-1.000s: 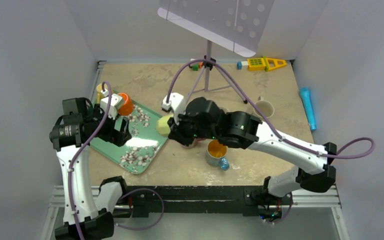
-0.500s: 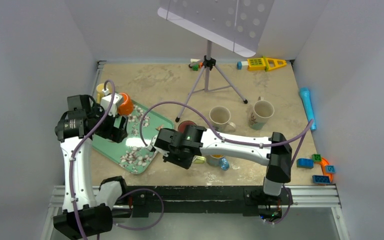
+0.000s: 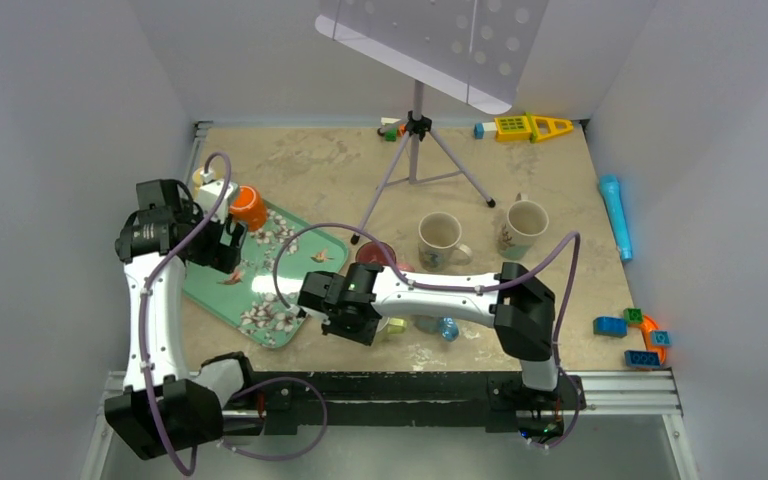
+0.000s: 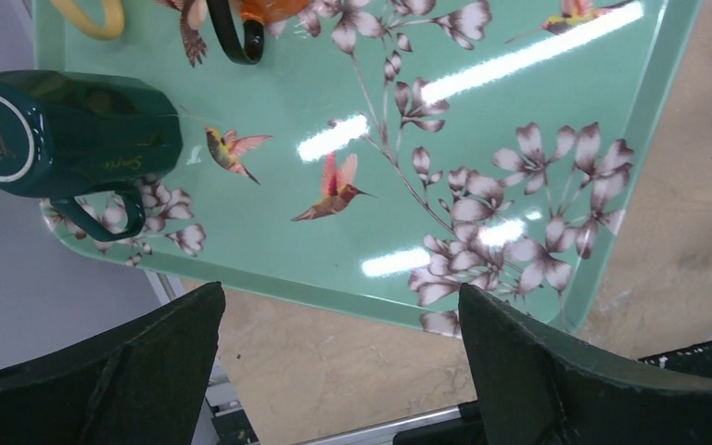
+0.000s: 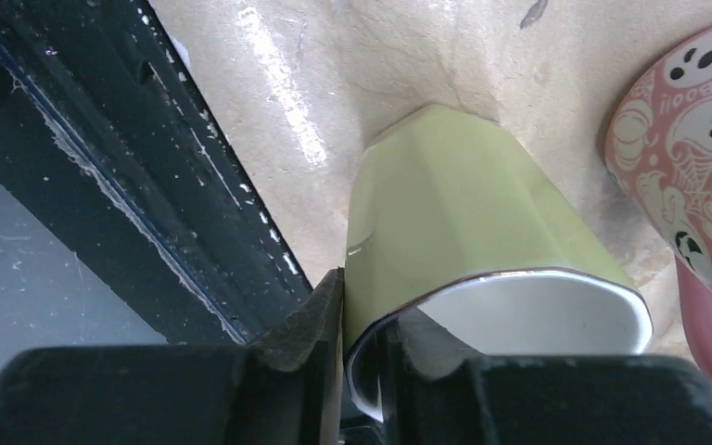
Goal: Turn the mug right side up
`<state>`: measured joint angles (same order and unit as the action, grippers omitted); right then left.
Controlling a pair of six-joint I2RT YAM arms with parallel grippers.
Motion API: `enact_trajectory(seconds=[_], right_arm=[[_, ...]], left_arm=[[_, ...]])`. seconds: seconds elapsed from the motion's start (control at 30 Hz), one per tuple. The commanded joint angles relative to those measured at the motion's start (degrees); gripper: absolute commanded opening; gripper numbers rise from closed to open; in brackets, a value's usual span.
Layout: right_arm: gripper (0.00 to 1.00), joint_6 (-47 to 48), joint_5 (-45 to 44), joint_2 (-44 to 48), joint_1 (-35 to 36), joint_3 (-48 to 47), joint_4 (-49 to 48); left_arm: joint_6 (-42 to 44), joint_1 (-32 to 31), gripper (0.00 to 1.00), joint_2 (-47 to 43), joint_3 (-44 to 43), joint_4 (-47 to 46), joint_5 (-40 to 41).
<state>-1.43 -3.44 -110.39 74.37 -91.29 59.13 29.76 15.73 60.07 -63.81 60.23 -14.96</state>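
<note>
Right gripper: clenched on the rim of the yellow-green mug, one finger outside the wall, the other inside against the white interior. The mug's mouth faces up toward the wrist camera and its base is down at the sandy table; contact with the surface cannot be confirmed. The mug sits near the table's front edge, just beside the black rail, with a pink ghost-print mug close on its other side. In the overhead view the right arm reaches leftward across the front of the table. Left gripper: released, jaws wide, nothing between them, hanging above the floral green tray. A dark green mug stands upside down at the tray's corner, base toward the camera. Two cream mugs stand upright farther back.
</note>
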Motion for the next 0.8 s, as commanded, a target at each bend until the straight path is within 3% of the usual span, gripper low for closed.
enact_trajectory(seconds=[0.0,0.2,0.27,0.4,0.57,0.77], right_arm=[[0.26,1.1,-1.8,2.1,0.2,-1.4,-1.3],[0.51,0.2,-6.1,6.4,0.2,-2.9,-2.8],[0.54,0.1,-6.8,9.0,0.2,-2.8,-5.0],[0.71,0.0,-8.1,15.7,0.2,0.9,-11.8],[0.75,0.7,-6.8,23.0,0.2,6.4,-18.0],[0.75,1.1,-8.3,24.9,0.2,8.1,-19.5]], left_arm=[[2.2,0.8,0.99,4.7,1.1,-8.8,2.3],[2.4,0.8,0.77,16.1,-1.4,-20.7,3.4],[1.9,0.8,0.76,19.8,-3.5,-22.7,3.2],[1.6,0.7,0.74,26.4,-7.2,-24.7,2.7],[1.6,0.5,0.65,33.4,-10.5,-24.8,3.5],[2.5,0.3,0.48,38.2,-11.9,-23.3,1.0]])
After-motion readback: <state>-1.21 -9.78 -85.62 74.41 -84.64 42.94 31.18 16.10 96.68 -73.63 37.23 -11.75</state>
